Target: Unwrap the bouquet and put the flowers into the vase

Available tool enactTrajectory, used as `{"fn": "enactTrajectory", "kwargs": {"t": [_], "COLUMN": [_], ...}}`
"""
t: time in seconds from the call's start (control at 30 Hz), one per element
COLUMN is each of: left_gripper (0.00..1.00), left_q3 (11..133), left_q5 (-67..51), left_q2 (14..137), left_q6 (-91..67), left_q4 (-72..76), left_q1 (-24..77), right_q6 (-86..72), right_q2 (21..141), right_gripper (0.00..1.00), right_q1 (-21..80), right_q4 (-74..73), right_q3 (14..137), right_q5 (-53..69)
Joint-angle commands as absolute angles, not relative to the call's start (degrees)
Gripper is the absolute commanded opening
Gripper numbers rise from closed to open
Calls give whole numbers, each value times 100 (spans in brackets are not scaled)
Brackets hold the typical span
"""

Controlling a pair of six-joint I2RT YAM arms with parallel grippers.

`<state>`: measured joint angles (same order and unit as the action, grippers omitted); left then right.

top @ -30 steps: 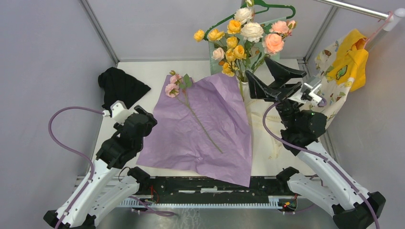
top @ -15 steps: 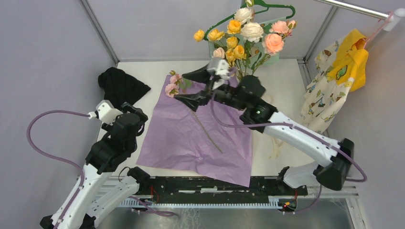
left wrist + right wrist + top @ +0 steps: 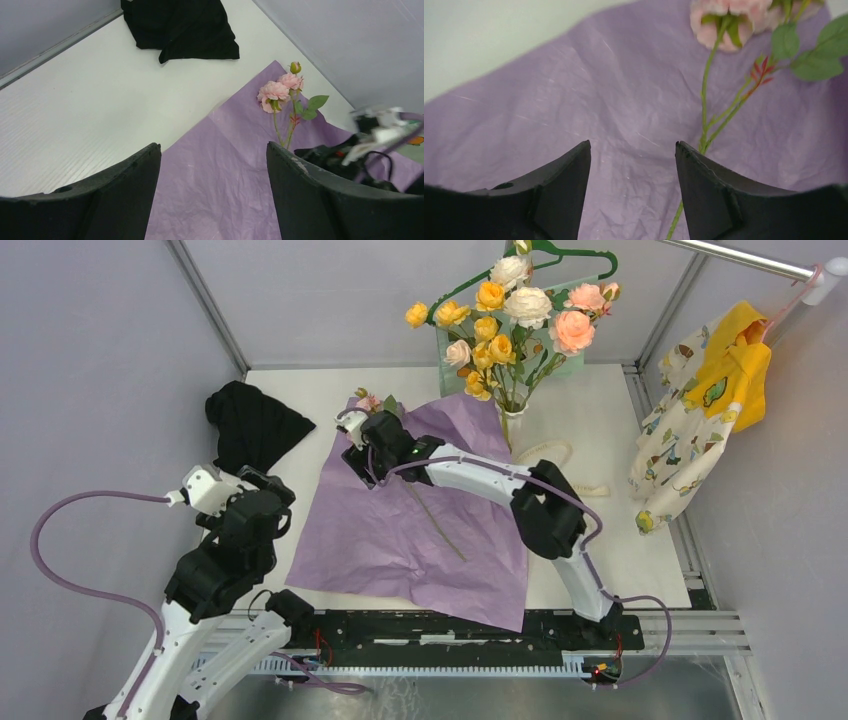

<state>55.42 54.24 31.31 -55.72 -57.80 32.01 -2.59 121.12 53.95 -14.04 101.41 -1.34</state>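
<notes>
Purple paper [image 3: 400, 530] lies spread flat with one pink rose [image 3: 274, 92] left on it. The other flowers [image 3: 515, 310] stand in the vase [image 3: 509, 428]. Within the last second the right gripper [image 3: 633, 147] has swung from beside the vase across to this rose and begun narrowing. Its jaws are apart with nothing caught, the stem [image 3: 705, 100] lying just off one finger. This looks like the last pick-up. The left gripper [image 3: 212, 147] hangs wide and empty, near the black cloth [image 3: 250, 420]. Paper beneath the stem may get pinched too, and the crowded vase leaves little room.
</notes>
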Motion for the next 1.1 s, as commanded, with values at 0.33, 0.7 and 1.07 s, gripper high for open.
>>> {"fn": "enactTrajectory", "kwargs": {"t": [0.33, 0.7, 1.07], "left_gripper": [83, 83, 83], "left_q3": [5520, 5463, 5415], "left_q5": [5405, 5353, 5271], "left_q2": [3063, 3120, 3168], "left_q6": [-5690, -5634, -5616], "left_q4": [-5534, -5463, -5414], "left_q1": [3208, 3208, 3207], "right_q6": [-768, -802, -912], "right_q2": [13049, 13414, 13311], "right_gripper": [66, 62, 30], "right_q1": [4921, 4844, 4843], "right_q4": [-2292, -2255, -1974], "right_q3": [10865, 11170, 10884], "right_q5": [-1258, -795, -655]}}
